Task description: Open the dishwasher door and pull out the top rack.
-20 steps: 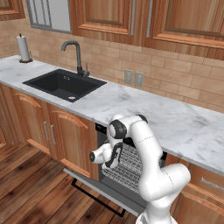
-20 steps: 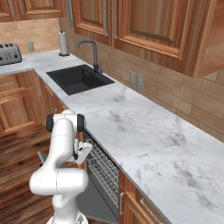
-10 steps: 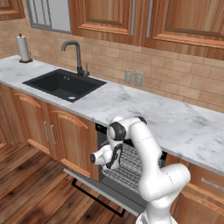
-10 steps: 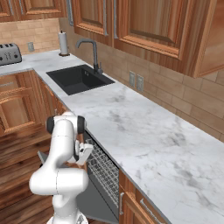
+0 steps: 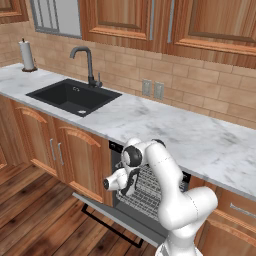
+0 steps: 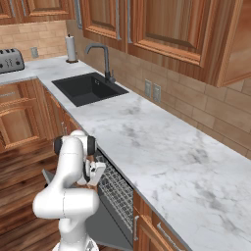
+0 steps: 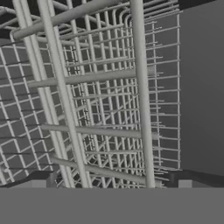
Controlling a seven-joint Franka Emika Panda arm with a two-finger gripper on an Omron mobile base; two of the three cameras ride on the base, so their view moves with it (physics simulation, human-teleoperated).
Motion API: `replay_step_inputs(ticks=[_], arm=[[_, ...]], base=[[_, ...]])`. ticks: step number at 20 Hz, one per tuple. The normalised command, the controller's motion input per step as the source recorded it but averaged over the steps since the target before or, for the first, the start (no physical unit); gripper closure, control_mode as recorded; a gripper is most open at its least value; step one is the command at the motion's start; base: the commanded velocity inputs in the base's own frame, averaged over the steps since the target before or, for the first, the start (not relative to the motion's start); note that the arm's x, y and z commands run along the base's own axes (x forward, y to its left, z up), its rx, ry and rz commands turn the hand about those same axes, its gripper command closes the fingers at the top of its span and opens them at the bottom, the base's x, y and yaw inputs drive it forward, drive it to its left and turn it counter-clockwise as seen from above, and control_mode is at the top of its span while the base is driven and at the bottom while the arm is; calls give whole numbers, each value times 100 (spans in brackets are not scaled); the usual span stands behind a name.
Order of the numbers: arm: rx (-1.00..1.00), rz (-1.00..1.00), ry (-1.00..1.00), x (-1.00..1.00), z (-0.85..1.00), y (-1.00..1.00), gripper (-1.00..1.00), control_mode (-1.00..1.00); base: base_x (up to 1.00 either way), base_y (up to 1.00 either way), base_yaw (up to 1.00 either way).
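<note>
The grey dishwasher door hangs folded down and open, its black bar handle below its outer edge; it also shows as a lowered grey panel. Inside the opening sits the top rack, a silver wire grid. My gripper is at the rack's front, just under the counter edge, seen too from the other side. In the hand view the gripper is open, its fingertips wide apart with the rack's wires running between and beyond them.
A marble countertop runs above the dishwasher, with a black sink and faucet to the left. Brown cabinet doors flank the opening. A paper towel roll and a toaster stand far off. Wooden floor lies in front.
</note>
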Motion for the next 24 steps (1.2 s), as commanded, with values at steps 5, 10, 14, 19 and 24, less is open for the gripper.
replay_step_inputs(ticks=[5, 10, 14, 19, 24], arm=[[0, 0, 0, 27, -16, -10, -100, -100], [0, 0, 0, 7, -6, -6, -100, -100], [0, 0, 0, -10, 0, 0, -100, -100], [0, 0, 0, -7, 8, 0, -100, -100], [0, 0, -4, -1, 14, -1, -100, -100]], base=[[0, 0, 0], [0, 0, 0], [0, 0, 0], [0, 0, 0], [0, 0, 0]])
